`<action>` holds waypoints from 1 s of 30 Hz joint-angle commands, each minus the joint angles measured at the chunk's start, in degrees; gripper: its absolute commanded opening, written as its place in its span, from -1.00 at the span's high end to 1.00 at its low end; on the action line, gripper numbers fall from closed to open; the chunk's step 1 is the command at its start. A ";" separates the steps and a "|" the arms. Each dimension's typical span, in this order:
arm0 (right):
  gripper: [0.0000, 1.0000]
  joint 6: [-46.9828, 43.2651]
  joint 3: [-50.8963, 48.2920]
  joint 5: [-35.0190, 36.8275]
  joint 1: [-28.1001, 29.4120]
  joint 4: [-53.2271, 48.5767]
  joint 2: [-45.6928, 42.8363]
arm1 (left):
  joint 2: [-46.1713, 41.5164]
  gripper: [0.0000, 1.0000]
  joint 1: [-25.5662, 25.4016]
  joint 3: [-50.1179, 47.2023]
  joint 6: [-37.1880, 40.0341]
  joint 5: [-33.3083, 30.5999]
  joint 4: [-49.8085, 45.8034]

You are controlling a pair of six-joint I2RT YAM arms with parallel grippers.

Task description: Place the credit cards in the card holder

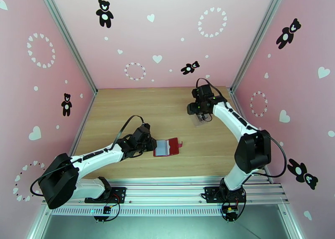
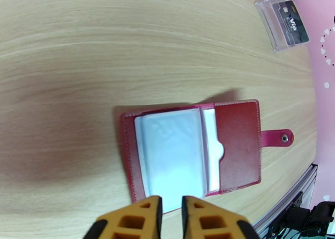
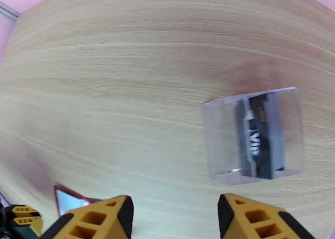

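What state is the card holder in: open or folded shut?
Open. The card holder lies spread flat, its pale inner pockets face up and its snap tab unfastened, sticking out sideways.

Left arm (image 1: 98, 155) and right arm (image 1: 234, 117) had white links, black joints, black cables (image 1: 121, 132); left gripper (image 2: 171, 208) and right gripper (image 3: 176, 212) were orange.

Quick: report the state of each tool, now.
Left tool: nearly closed at the dark red leather card holder's edge; grip cannot be told.
Right tool: open, empty.
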 commanded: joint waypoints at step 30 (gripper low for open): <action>-0.39 -6.35 17.27 10.73 -6.63 -12.74 22.61 | 4.10 0.57 0.73 -0.79 0.41 3.12 3.08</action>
